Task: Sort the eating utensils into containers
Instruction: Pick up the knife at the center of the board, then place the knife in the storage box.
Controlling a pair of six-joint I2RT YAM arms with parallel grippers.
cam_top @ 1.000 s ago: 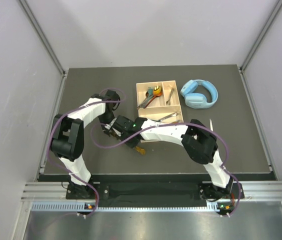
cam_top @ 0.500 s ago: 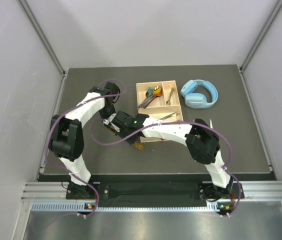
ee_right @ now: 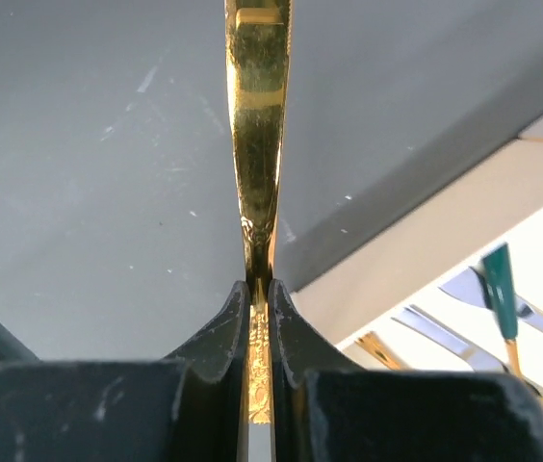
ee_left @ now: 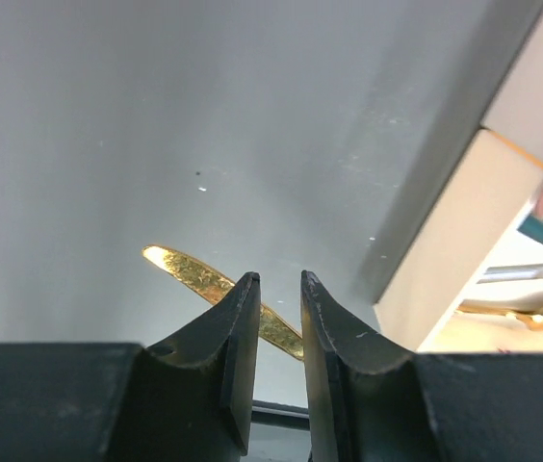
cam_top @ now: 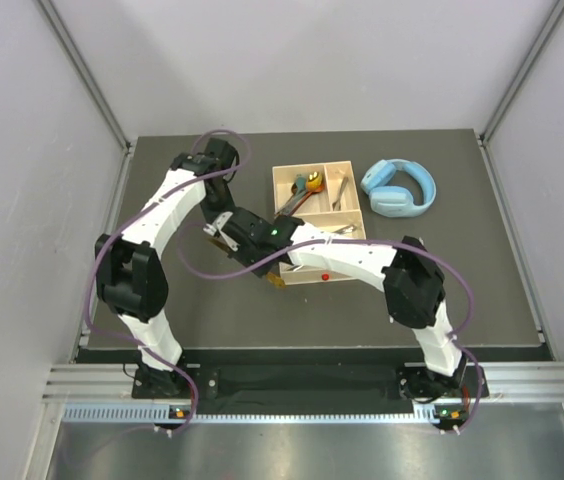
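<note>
Pinching slim shiny gold utensil handle [ee_right: 257, 144] tight in right gripper [ee_right: 260, 289], blade running toward 12 o'clock above dark grey table [ee_right: 79, 192]. Standing narrowly parted at left gripper [ee_left: 279, 289], gripping nothing, same gold blade passing just beyond its tips toward 10 o'clock. Sitting at 3 o'clock of both grippers: cream rectangular compartment tray [cam_top: 310, 166], carrying gold, teal and silver cutlery [cam_top: 297, 200]. Lying at 3 o'clock of tray: light-blue over-ear headphones [cam_top: 399, 188].

The top camera looked steeply down from above the near edge over the whole surface [cam_top: 462, 300]. Both close wrist cameras shared the 9 o'clock wall of the tray [ee_left: 445, 241].
</note>
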